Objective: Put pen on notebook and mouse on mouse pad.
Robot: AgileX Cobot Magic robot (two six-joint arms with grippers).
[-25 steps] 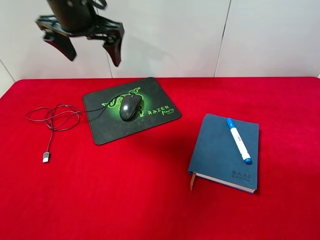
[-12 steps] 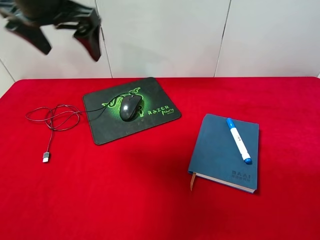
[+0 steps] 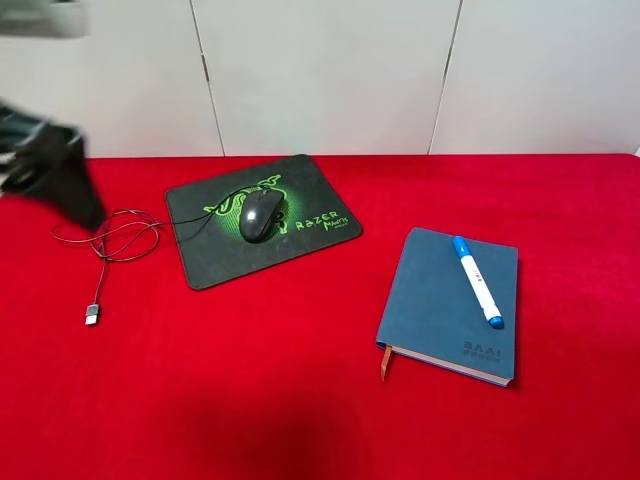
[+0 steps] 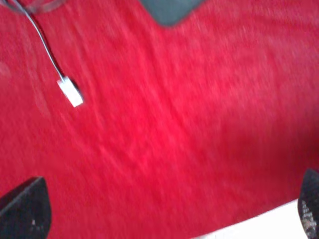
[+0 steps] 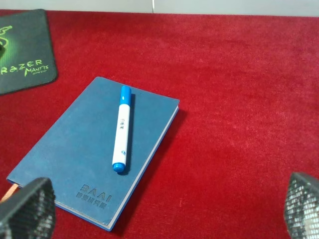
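You have one pen (image 3: 477,280) lying flat across the cover of the one notebook (image 3: 440,300), which sits at about four o'clock on the red bench (image 3: 300,400). The one mouse (image 3: 260,214) rests on the one mouse pad (image 3: 255,235) at about eleven o'clock, its cable (image 3: 110,238) coiled off toward nine o'clock with the USB plug (image 3: 91,315) at its end.

Expect the pen to be light, rigid and smooth, likely to roll; pinch it across the middle of the barrel. The mouse looks glossy and probably slick, so grip its flanks, and mind the trailing cable dragging. The notebook is stiff; the pad is thin and probably limp.

The left tool (image 4: 164,214) is spread wide and holds nothing, hovering over bare cloth near the plug. The right tool (image 5: 159,214) is likewise wide apart and empty, back off the notebook's near side.
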